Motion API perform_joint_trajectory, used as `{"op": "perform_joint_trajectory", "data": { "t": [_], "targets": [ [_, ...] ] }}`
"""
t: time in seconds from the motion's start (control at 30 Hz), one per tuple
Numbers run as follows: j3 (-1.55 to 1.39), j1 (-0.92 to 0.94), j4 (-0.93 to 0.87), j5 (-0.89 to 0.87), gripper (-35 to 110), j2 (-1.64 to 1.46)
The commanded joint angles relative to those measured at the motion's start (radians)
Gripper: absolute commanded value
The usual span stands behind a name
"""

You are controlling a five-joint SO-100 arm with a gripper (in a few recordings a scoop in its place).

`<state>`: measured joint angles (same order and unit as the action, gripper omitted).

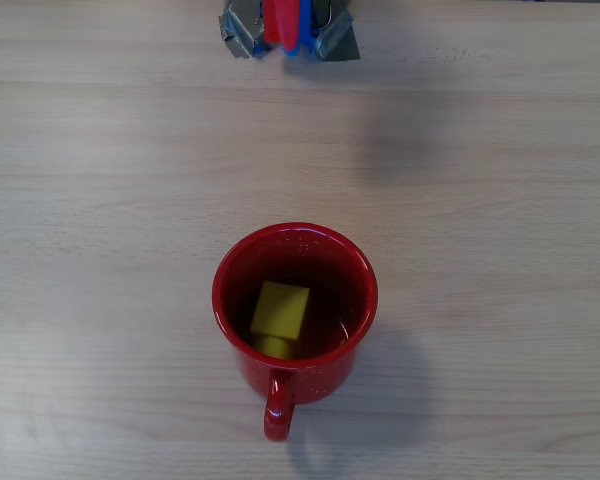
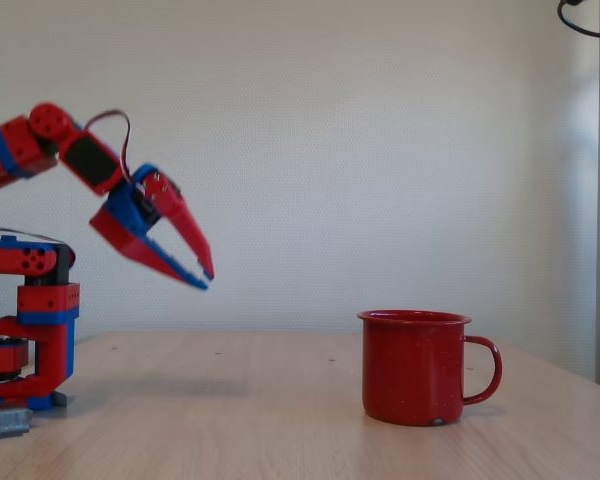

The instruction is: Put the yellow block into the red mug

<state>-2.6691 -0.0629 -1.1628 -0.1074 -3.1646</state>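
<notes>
My gripper (image 2: pixel 202 278) hangs in the air, well above the table (image 2: pixel 230 420) and well apart from the red mug (image 2: pixel 412 367); in the fixed view its two pointed fingers converge toward their tips, leaving only a narrow gap there, and nothing is held between them, so I read it as nearly closed and empty. The fingers point downward and toward the right of that view, which is the direction in which the mug lies. In the overhead view the tip of my arm shows at the top edge, while the red mug (image 1: pixel 295 312) stands lower in the picture, near the centre line, with its loop handle turned toward the bottom edge, away from me. The yellow block (image 1: pixel 279 316) lies inside the mug, resting on its floor; from above I see one flat yellow face and a further part of the block below it, which suggests it leans with its long axis tilted somewhat toward the handle side, though the dark interior makes the exact lean hard to judge. The mug stands upright on the wooden table, and its wall hides the block in the fixed view. Judged from this arrangement, the placing itself appears complete: the block is contained and my gripper is clear of the rim. What remains, in my estimate, is at most to draw back toward my base (image 2: pixel 25 380).
</notes>
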Motion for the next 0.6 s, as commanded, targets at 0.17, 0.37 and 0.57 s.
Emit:
{"op": "perform_joint_trajectory", "data": {
  "t": [0.17, 0.37, 0.57],
  "targets": [
    [-0.215, -0.015, 0.006, -0.011, 0, -0.141],
    [-0.339, -0.014, 0.077, 0.057, 0, -0.141],
    [-0.339, -0.011, 0.077, 0.057, 0, -0.141]
  ]
}}
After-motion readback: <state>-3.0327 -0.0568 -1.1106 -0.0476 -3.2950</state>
